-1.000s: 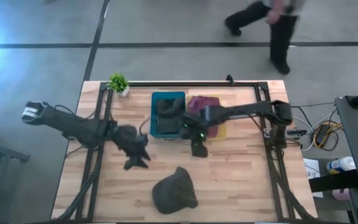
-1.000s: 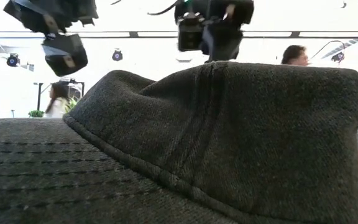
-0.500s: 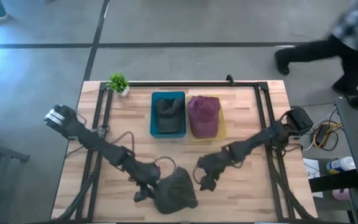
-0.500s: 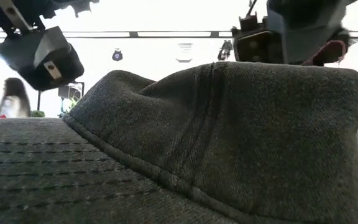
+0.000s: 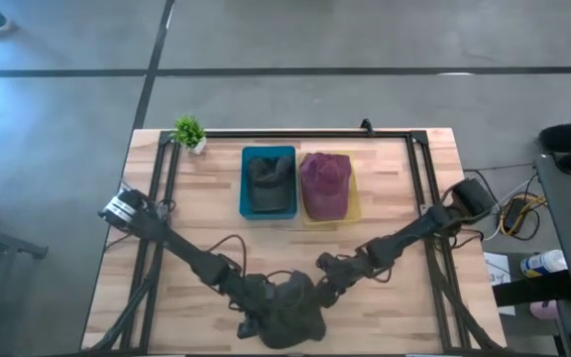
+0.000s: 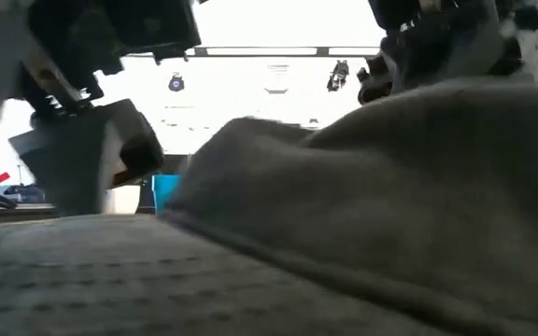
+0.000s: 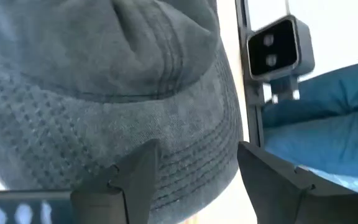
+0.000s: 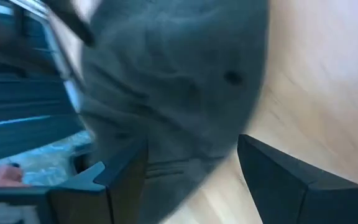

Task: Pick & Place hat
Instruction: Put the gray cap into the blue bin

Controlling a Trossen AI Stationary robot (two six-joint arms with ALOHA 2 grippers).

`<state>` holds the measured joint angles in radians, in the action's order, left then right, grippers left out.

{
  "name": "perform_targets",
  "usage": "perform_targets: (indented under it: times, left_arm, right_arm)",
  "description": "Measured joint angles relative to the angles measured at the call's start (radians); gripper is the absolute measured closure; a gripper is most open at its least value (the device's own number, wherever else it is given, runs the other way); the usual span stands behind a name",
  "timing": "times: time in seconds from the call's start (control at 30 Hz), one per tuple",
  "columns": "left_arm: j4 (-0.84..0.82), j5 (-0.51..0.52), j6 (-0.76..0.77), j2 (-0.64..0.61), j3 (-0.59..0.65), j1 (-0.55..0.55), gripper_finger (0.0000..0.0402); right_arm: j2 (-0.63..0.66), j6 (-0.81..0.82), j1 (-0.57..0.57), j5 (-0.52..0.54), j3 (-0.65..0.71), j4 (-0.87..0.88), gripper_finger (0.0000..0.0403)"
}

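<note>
A dark grey hat (image 5: 287,312) lies near the table's near edge, its underside on the wood, and fills the low view (image 6: 362,215). My left gripper (image 5: 254,305) is open at the hat's left side, and in its wrist view its fingers stand on either side of the hat's brim (image 7: 191,155). My right gripper (image 5: 317,294) is open at the hat's far right side, its fingers on either side of the crown (image 8: 179,93). My left gripper comes at the hat's brim edge (image 7: 197,186) low, from the table's left, with the brim between its open fingers; I cannot tell whether they touch it. My right gripper comes at the crown's rim (image 8: 185,155) low, from the far right, fingers open; touch cannot be told.
A blue bin (image 5: 268,181) with a dark hat stands at the table's far middle. Beside it a maroon hat (image 5: 325,183) lies on a yellow tray. A small green plant (image 5: 188,131) stands at the far left. Black frame rails run along both sides.
Both grippers have come down and toward the near edge, closing on the grey hat from its left and from its right. In the low view the hat's outline has shifted and its crown sits differently than before.
</note>
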<state>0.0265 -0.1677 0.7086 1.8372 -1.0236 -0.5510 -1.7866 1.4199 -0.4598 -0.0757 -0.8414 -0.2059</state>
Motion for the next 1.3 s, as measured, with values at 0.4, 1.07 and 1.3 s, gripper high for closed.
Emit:
perform_targets:
  times: [0.4,1.07,1.3]
  left_arm:
    - [-0.003,0.09,0.05,0.036,0.041,0.0,0.0179]
    - [0.088,0.18,0.032,0.038,0.091,0.001,0.0179]
    - [0.09,0.223,0.026,0.038,0.116,0.001,0.0179]
  right_arm:
    - [-0.036,0.066,-0.064,-0.015,0.002,0.024,0.0161]
    - [-0.098,-0.127,-0.038,0.177,0.002,-0.268,0.0161]
    - [-0.074,-0.277,-0.026,0.17,0.0,-0.343,0.0161]
